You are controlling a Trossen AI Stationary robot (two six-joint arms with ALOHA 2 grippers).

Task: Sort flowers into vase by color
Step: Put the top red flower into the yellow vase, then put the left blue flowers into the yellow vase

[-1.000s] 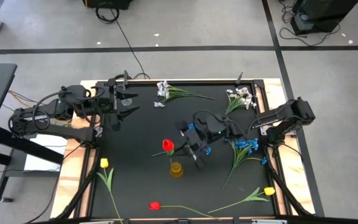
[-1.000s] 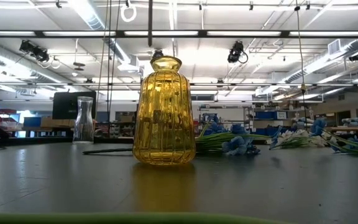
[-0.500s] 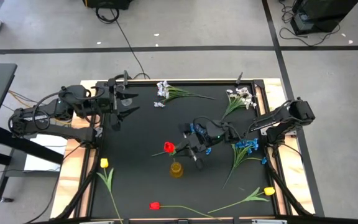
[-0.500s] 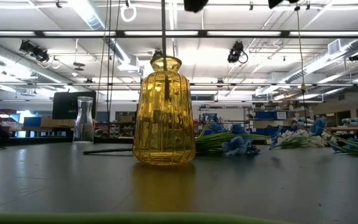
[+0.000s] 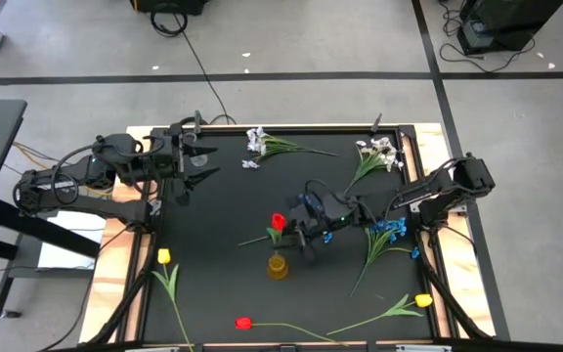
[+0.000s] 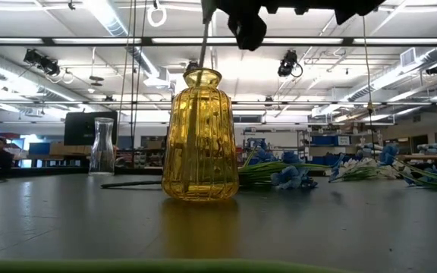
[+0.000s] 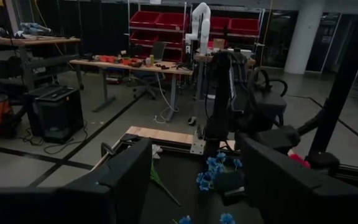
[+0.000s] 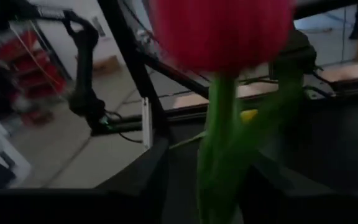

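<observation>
Since a moment ago, the right tool (image 5: 297, 238) has come lower over the yellow vase (image 5: 278, 265) and the red tulip (image 5: 279, 222) has dropped, its stem now well down inside the vase; the fingers have let go, though the stem still sits between them in the wrist view. One red tulip looks nearly placed, though red in yellow glass seems a doubtful match. The left tool (image 5: 186, 168), wide and empty, waits far from the vase; no writing is readable.
</observation>
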